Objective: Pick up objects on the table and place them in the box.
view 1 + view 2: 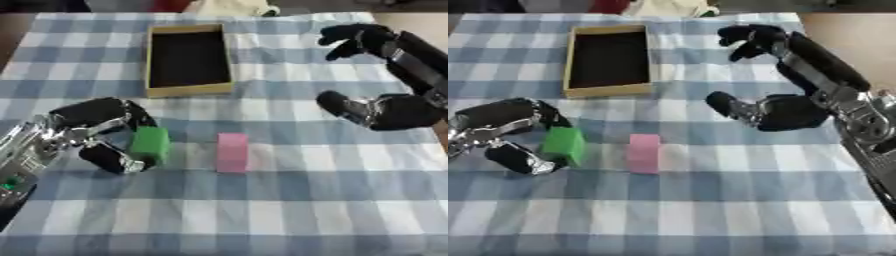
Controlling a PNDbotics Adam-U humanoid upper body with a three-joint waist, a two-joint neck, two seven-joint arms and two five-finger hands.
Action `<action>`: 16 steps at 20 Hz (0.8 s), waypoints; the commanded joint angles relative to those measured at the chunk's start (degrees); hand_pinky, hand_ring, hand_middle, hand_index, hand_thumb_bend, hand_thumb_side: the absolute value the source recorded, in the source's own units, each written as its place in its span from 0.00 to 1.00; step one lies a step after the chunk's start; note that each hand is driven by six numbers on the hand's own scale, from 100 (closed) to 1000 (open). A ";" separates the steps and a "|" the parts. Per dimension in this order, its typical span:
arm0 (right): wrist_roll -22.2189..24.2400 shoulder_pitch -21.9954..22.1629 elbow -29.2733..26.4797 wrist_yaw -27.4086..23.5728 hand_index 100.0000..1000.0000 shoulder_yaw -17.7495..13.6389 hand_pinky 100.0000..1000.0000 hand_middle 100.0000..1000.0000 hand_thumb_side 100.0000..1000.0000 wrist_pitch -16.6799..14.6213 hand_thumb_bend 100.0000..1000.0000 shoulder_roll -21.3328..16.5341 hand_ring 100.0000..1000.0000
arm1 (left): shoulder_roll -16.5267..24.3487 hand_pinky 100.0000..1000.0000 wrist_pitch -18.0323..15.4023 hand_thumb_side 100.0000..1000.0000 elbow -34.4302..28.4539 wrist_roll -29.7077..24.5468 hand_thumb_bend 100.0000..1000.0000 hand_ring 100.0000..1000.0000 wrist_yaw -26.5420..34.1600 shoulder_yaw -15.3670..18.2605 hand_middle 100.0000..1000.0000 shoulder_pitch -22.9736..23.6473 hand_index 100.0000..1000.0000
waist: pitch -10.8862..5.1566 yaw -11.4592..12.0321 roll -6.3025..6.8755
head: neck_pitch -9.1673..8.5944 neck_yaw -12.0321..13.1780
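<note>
A: Green block position?

B: Small bright-green rectangular block (150, 143), upright on blue-and-white checked tablecloth (262, 215), left of centre. Enclosed by left hand (98, 131): black fingers curled over the top on the far side, thumb (114, 160) curled in at the near lower edge. Block pinched between them. Whether lifted clear of the cloth: cannot tell.

A: Pink one?

B: Pale pink rectangular block (232, 152), standing on the cloth just right of the green block, apart from it, no contact with either hand. Roughly mid-table.

A: Box?

B: Shallow open cardboard box, tan walls and dark inside (189, 90), lying farther back on the cloth, beyond both blocks and slightly left of centre. Long axis running away from the camera. Nothing seen inside.

A: Right hand?

B: Black right hand (785, 112) at the right side, above the cloth, well apart from both blocks and from the box. Fingers (745, 36) spread and loosely bent toward the far edge, thumb (726, 106) stretched out leftward. Wide gap between thumb and fingers, nothing held. Silver-jointed forearm entering from the right edge.

A: Left arm?

B: Silver and black forearm entering from the lower left corner, wrist resting low near the cloth.
</note>
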 commanded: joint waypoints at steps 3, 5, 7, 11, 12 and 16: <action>0.18 -0.43 -1.01 0.37 0.95 -0.49 0.79 0.81 0.65 -0.10 0.38 -0.89 0.75 | 0.79 0.60 -0.14 0.38 0.39 3.92 0.22 0.44 -1.02 1.18 0.38 -0.97 0.67 | -0.72 -0.04 0.06 | 0.21 -0.06; 0.20 -0.40 -1.01 0.38 0.95 -0.49 0.79 0.81 0.65 -0.09 0.37 -0.90 0.75 | 0.91 0.55 -0.12 0.37 0.31 5.39 0.17 0.39 -0.87 1.47 0.31 -0.94 0.61 | -0.73 -0.02 0.08 | 0.20 -0.12; 0.23 -0.37 -1.01 0.39 0.95 -0.49 0.79 0.81 0.65 -0.08 0.37 -0.92 0.75 | 1.35 0.53 -0.04 0.37 -0.37 6.82 0.15 0.36 -0.44 1.93 0.29 -0.83 0.59 | -0.75 -0.02 0.08 | 0.16 -0.24; 0.30 -0.24 -1.01 0.41 0.95 -0.50 0.79 0.81 0.65 -0.03 0.37 -1.07 0.75 | 3.79 0.54 0.77 0.39 -4.11 6.72 0.17 0.36 3.24 3.17 0.28 -1.24 0.59 | -0.85 0.02 0.14 | 0.20 -0.35; 0.33 -0.22 -1.01 0.41 0.95 -0.49 0.79 0.81 0.65 -0.03 0.37 -1.08 0.75 | 4.56 0.54 1.27 0.39 -5.30 6.13 0.19 0.36 4.55 3.51 0.28 -1.54 0.59 | -0.88 0.03 0.16 | 0.21 -0.36; 0.56 -0.22 -1.01 0.34 0.95 -0.32 0.79 0.81 0.65 -0.03 0.37 -1.08 0.75 | 8.11 0.54 4.21 0.41 -9.35 3.47 0.23 0.36 10.15 4.64 0.28 -4.62 0.59 | -1.06 -0.06 0.21 | 0.19 -0.38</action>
